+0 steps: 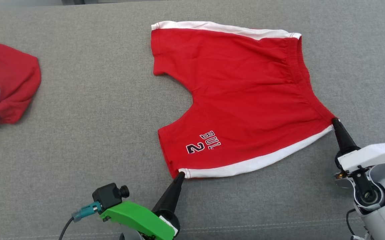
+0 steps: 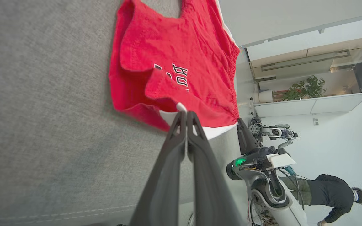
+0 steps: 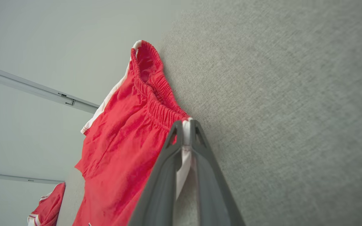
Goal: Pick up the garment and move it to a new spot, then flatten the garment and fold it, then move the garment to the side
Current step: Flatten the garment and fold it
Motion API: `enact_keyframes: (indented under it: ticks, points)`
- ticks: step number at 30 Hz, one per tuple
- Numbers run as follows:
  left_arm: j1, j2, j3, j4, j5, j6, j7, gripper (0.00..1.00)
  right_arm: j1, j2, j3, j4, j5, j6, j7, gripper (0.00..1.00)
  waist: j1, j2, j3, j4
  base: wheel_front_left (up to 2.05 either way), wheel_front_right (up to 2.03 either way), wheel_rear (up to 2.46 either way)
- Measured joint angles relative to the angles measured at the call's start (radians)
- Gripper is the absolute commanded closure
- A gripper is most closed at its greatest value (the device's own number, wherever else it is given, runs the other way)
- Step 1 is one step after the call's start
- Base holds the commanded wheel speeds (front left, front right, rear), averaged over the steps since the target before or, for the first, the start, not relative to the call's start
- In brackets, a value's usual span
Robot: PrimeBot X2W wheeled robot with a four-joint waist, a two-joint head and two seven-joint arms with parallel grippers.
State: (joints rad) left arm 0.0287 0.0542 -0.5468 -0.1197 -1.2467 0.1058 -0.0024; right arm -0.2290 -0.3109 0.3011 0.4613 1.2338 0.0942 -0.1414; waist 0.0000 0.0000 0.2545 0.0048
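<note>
Clothing (image 1: 9,83), red with white trim, lies bunched at nine o'clock of our head view on the grey upholstery (image 1: 95,116). At six o'clock our left gripper (image 1: 180,174) has its fingers pinched together on the white-hemmed leg corner of the red shorts (image 1: 239,93), which lie spread out just right of centre, waistband toward three o'clock. At four o'clock our right gripper (image 1: 334,120) clamps the near waistband corner, white trim caught between its fingers.
</note>
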Motion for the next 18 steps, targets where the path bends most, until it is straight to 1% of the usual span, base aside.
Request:
enact_keyframes:
  ticks: [7,9,14,18]
  points:
    - [0.027,0.004,0.033,-0.155,-0.019,-0.010,-0.034,1.00,0.077,-0.012,-0.029,-0.067,0.013,0.002,-0.032,1.00,0.0000,0.0000,-0.014,0.018,0.00,0.00,0.00]
    - [0.033,0.006,0.035,-0.176,-0.019,-0.010,-0.035,1.00,0.088,-0.012,-0.034,-0.079,0.020,0.003,-0.036,1.00,0.0000,0.0000,-0.016,0.021,0.00,0.00,0.00]
    - [0.065,0.031,0.053,-0.271,-0.016,-0.010,-0.053,1.00,0.147,-0.014,-0.041,-0.140,0.030,0.005,-0.047,1.00,0.0000,0.0000,-0.032,0.032,0.00,0.00,0.00]
    - [0.104,0.039,0.069,-0.341,-0.001,-0.008,-0.070,1.00,0.189,-0.014,-0.041,-0.190,0.030,0.010,-0.053,1.00,0.0000,0.0000,-0.046,0.036,0.00,0.00,0.00]
